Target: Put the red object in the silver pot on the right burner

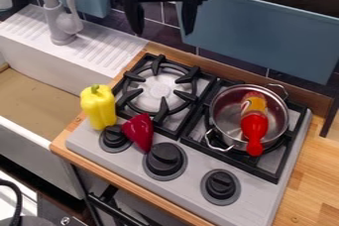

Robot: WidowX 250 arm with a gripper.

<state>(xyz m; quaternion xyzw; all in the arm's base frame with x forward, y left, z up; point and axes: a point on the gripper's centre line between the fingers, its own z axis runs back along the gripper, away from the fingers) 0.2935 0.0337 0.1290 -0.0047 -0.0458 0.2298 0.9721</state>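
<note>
Fingers [134, 20] of the gripper [162, 28] hang open; well below them, a red bottle [254, 122] leans in the silver pot [229, 120].

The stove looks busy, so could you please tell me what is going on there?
Nothing is being handled: the robot's gripper hangs open and empty near the back wall. A red bottle leans in the silver pot on the right burner, its tip over the rim. Another red object lies by the front knobs, beside a yellow pepper.
</note>
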